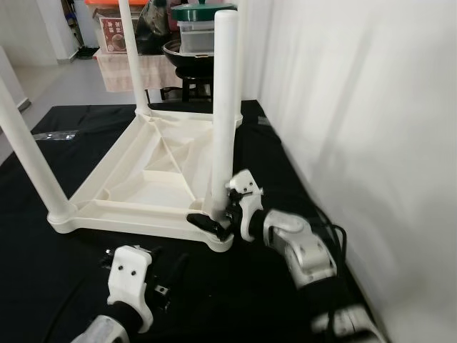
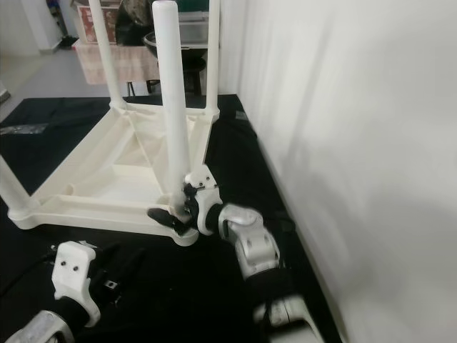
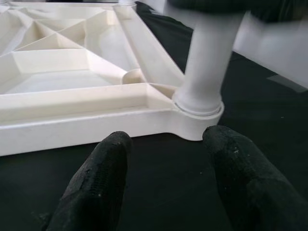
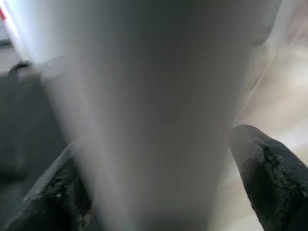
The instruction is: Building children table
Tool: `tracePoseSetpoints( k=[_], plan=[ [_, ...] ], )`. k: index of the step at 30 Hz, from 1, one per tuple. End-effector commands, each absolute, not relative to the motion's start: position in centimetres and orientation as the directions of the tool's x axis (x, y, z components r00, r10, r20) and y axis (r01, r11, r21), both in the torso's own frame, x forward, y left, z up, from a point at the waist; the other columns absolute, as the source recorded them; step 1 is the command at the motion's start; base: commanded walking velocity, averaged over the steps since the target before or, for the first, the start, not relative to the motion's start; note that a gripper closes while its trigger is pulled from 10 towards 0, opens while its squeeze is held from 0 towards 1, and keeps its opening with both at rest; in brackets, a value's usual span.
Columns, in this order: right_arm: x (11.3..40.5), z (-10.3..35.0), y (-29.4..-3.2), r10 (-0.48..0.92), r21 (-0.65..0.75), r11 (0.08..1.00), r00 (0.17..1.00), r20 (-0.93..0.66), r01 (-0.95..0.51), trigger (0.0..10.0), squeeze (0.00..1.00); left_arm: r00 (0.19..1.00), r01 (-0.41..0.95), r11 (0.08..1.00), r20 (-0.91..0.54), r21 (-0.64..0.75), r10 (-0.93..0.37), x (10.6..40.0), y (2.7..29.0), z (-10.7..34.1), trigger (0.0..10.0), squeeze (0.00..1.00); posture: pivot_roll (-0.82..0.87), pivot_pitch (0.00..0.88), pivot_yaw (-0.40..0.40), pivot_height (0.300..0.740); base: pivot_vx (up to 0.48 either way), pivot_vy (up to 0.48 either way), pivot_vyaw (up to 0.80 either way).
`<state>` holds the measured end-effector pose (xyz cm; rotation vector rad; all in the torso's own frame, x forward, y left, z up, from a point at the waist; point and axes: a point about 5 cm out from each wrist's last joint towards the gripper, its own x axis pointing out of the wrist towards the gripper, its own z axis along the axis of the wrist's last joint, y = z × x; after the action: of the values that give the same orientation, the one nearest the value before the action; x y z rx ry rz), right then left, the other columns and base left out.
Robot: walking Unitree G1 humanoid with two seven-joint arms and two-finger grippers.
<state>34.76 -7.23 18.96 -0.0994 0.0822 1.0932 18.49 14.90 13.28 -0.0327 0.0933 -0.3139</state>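
A white plastic children's table [image 1: 143,193] lies upside down on a black mat [image 1: 271,157], its legs pointing up. The near right leg [image 1: 225,107] stands in its corner socket [image 3: 197,108]. My right gripper [image 1: 220,218] is open around this leg just above the socket, one black finger [image 4: 269,168] on each side of the leg [image 4: 144,110]. My left gripper [image 1: 171,275] is low over the mat, just in front of the table's near edge. It is open with nothing between its fingers [image 3: 101,178] and points at the same corner.
A white wall [image 1: 357,107] runs close along the right of the mat. Other table legs rise at the near left [image 1: 28,150] and the back [image 1: 132,50]. Behind the mat stand a cloth-covered table with boxes [image 1: 114,32] and stacked pots [image 1: 193,43].
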Motion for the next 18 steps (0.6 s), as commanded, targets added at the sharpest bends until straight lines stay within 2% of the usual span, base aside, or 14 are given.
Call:
tracePoseSetpoints(
  k=[1,2,3,5,8,9,12,13,18],
  plan=[
    [35.1,19.1,-7.1,0.933,-0.043,0.337,0.340,-0.118,-0.940,10.0,0.00,0.947,0.302,0.952,-0.098,-0.045,-0.305,18.4,15.0,13.2,10.0,0.00,0.07,0.000,-0.070,0.740,0.000,0.000,0.00],
    [35.5,19.5,-7.3,0.947,-0.054,0.288,0.293,-0.131,-0.956,10.0,0.00,0.948,0.301,0.953,-0.097,-0.044,-0.304,18.4,15.0,13.2,10.0,0.00,0.08,0.000,-0.071,0.740,0.000,0.000,0.00],
    [35.5,19.5,-7.3,0.947,-0.054,0.288,0.293,-0.131,-0.956,10.0,0.00,0.948,0.301,0.953,-0.097,-0.044,-0.304,18.4,15.0,13.2,10.0,0.00,0.08,0.000,-0.071,0.740,0.000,0.000,0.00],
    [35.6,20.3,-7.3,0.973,-0.070,0.181,0.189,-0.135,-0.981,10.0,0.00,0.949,0.299,0.953,-0.096,-0.044,-0.302,18.4,15.1,13.2,10.0,0.00,0.08,0.000,-0.071,0.740,0.000,0.000,0.00],
    [36.0,20.8,-7.0,0.979,-0.058,0.133,0.140,-0.151,-0.989,10.0,0.00,0.949,0.297,0.954,-0.098,-0.040,-0.299,18.3,15.1,13.2,10.0,0.00,0.09,0.000,-0.072,0.740,0.000,0.000,0.00],
    [36.3,21.0,-6.8,0.978,-0.046,0.126,0.132,-0.161,-0.991,4.6,0.00,0.949,0.296,0.954,-0.099,-0.040,-0.299,18.3,15.1,13.2,10.0,0.00,0.09,0.000,-0.073,0.740,0.000,0.000,0.00],
    [36.5,21.1,-6.7,0.978,-0.039,0.122,0.126,-0.167,-0.992,4.6,0.00,0.949,0.295,0.955,-0.100,-0.041,-0.298,18.3,15.1,13.2,10.0,0.00,0.09,0.000,-0.073,0.740,0.000,0.000,0.00],
    [36.6,21.2,-6.8,0.979,-0.031,0.123,0.126,-0.163,-0.992,0.0,0.00,0.950,0.293,0.955,-0.101,-0.041,-0.296,18.3,15.1,13.2,10.0,0.00,0.09,0.000,-0.077,0.740,0.000,0.000,0.00],
    [37.1,21.0,-7.5,0.976,-0.014,0.167,0.167,-0.136,-0.986,0.0,0.00,0.951,0.290,0.956,-0.102,-0.045,-0.293,18.3,15.0,13.2,10.0,0.00,0.09,0.000,-0.075,0.740,0.000,0.000,0.00]
  ],
)
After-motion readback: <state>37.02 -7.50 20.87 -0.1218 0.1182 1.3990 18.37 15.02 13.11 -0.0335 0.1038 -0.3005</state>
